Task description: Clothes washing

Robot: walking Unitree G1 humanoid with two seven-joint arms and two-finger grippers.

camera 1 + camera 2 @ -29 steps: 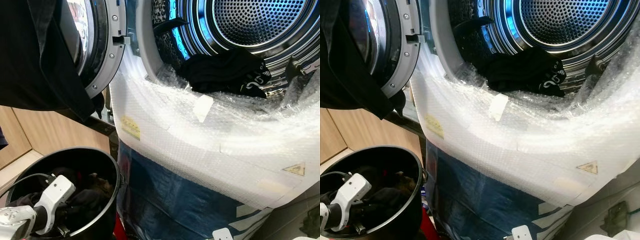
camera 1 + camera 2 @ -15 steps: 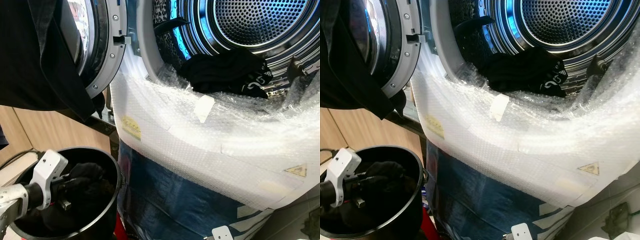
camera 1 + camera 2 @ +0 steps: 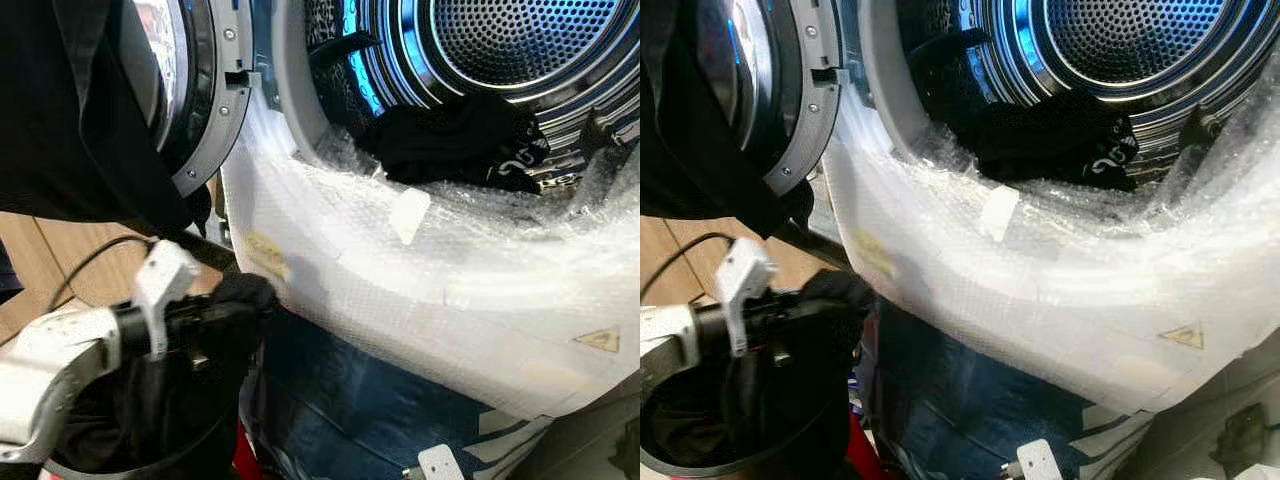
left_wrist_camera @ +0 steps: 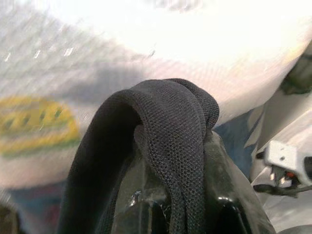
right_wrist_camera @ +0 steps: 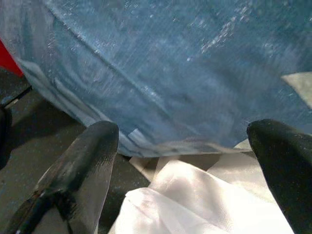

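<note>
My left gripper (image 3: 240, 305) is shut on a black garment (image 3: 170, 390), which hangs from its fingers down into the black bucket (image 3: 130, 462) at the lower left. In the left wrist view the black knit cloth (image 4: 165, 146) is draped over the fingertips, close to the bubble-wrapped front of the washer (image 3: 420, 290). The washer's drum (image 3: 520, 50) stands open, with other black clothes (image 3: 460, 140) lying at its mouth. My right gripper (image 5: 180, 146) is open, hanging low beside blue wrapping (image 5: 161, 63) and a white cloth (image 5: 185, 204).
The round washer door (image 3: 200, 90) is swung open to the left, and a dark garment (image 3: 70, 120) is draped over it. Wooden panelling (image 3: 60, 265) shows behind the bucket. Blue plastic wrap (image 3: 360, 410) covers the washer's lower front.
My left gripper has risen out of the bucket and moved right toward the washer front, pulling the black garment up with it.
</note>
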